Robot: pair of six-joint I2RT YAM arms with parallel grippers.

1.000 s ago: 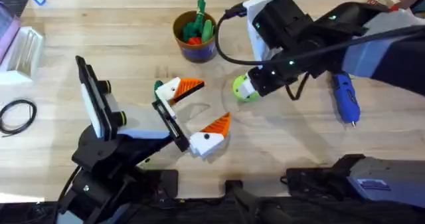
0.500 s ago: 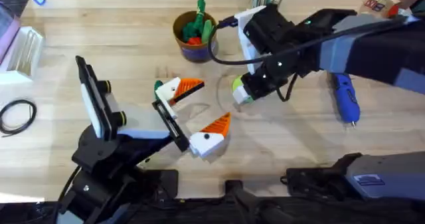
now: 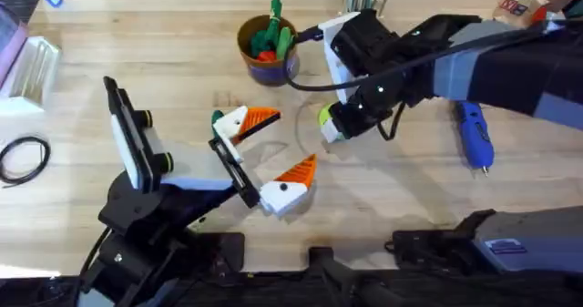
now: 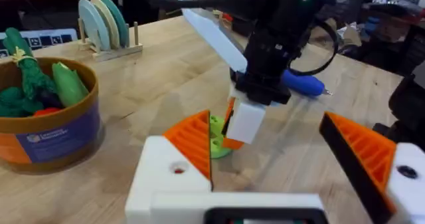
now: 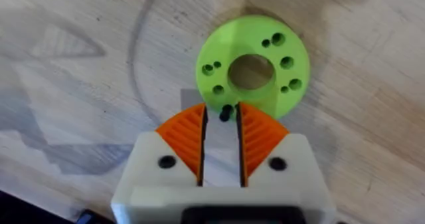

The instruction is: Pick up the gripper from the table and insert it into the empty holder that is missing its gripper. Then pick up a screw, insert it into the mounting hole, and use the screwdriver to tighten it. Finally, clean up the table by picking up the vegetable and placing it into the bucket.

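on the table in the overhead view, the right gripper (image 3: 330, 127) hangs over the green disc (image 3: 324, 120), the left gripper (image 3: 273, 150) spread empty; the bucket (image 3: 268, 47) (already holding vegetables) suggests cleanup is done. in the right wrist view, its pads are at the edge of the disc.

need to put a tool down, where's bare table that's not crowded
Bare wood lies between the bucket and the clear stand at far left, and along the near edge below the screwdriver. It is crowded mid-table, where the right gripper sits over the green disc beside the left gripper.
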